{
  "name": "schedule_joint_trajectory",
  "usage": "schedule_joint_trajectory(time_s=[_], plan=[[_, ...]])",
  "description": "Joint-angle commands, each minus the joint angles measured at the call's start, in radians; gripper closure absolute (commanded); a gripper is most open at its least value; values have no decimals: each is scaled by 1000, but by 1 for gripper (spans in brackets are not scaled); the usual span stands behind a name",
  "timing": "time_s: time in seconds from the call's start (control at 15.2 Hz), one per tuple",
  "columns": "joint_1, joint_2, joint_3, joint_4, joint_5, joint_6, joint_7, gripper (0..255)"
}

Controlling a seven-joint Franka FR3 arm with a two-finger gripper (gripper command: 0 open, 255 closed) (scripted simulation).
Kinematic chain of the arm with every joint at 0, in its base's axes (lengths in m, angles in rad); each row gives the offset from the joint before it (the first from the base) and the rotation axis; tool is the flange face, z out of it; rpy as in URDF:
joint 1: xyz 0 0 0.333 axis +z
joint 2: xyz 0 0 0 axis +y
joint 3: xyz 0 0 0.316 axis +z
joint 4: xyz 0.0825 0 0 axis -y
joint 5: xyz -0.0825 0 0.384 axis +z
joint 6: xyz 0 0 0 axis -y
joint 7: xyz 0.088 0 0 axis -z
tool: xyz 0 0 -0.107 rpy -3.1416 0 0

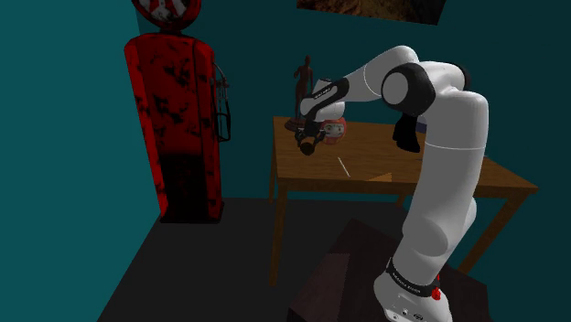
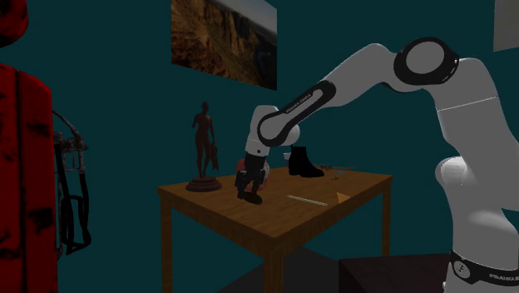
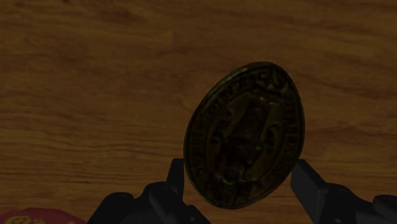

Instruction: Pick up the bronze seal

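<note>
Seal: the bronze seal (image 3: 245, 133), an oval disc, sits tilted between the two black fingers of the end effector (image 3: 239, 170), with the wooden surface (image 3: 95, 89) behind it.
Grip: fingers part-closed, apparently pressing the seal's opposite edges.
Done: the reach and clasp, by the look of it.
Left: a clear lift, since the end effector hangs low over the surface, beside a red round object (image 1: 335, 130).

Camera stations.
Shoulder: high behind stand (image 1: 340, 267), over table (image 1: 439, 171); second exterior: low, side-on (same table (image 2: 249, 213)); wrist: close above tabletop (image 3: 95, 76).
</note>
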Motion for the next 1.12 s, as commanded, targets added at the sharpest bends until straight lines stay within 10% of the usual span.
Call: schedule_joint_trajectory(time_s=[0.0,1.06], plan=[[0,2,1,-2,0,-1,0,255],[8,-74,-11,83,-36,-158,24,255]])
